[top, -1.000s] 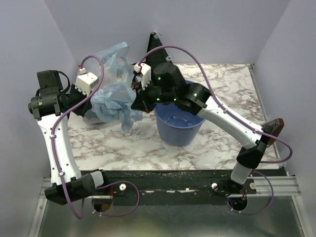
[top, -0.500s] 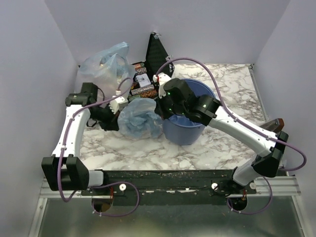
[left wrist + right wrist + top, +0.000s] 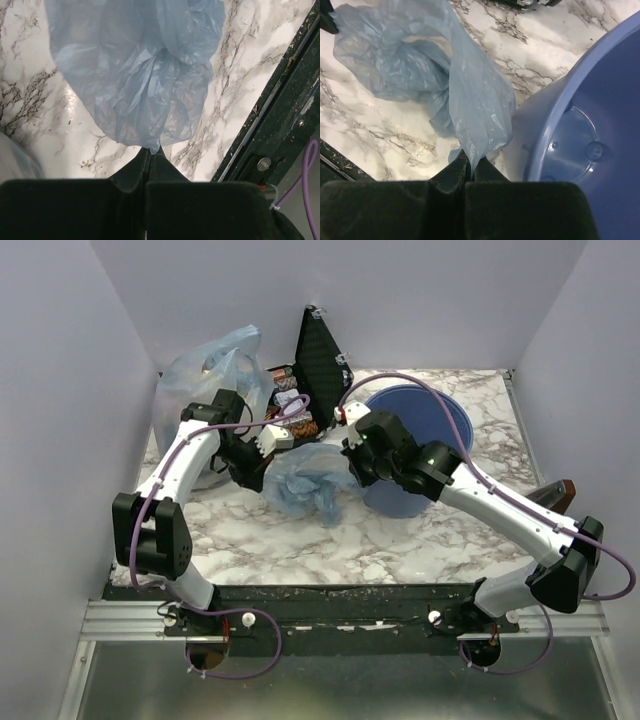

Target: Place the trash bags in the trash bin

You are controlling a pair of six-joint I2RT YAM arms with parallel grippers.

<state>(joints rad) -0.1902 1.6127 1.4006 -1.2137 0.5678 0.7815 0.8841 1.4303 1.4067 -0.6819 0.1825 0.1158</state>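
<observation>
The light-blue trash bag (image 3: pixel 305 483) hangs crumpled between my two grippers, just left of the blue trash bin (image 3: pixel 440 410), low over the marble table. My left gripper (image 3: pixel 268 465) is shut on the bag's left edge; in the left wrist view the film (image 3: pixel 140 80) spreads out from my closed gripper (image 3: pixel 150 152). My right gripper (image 3: pixel 352 462) is shut on the bag's right edge; in the right wrist view the bag (image 3: pixel 435 75) rises from the gripper (image 3: pixel 471 162), with the bin (image 3: pixel 590 125) close on the right, its inside empty.
A bulging clear bag (image 3: pixel 205 375) stuffed with items stands at the back left. A black case (image 3: pixel 318 345) with small packets (image 3: pixel 292 405) sits left of the bin. The table's dark front rail (image 3: pixel 280 125) lies near the left gripper.
Both grippers have come down and toward the front with the bag between them. The bin has shifted right and back. The left arm has folded in toward the centre.
</observation>
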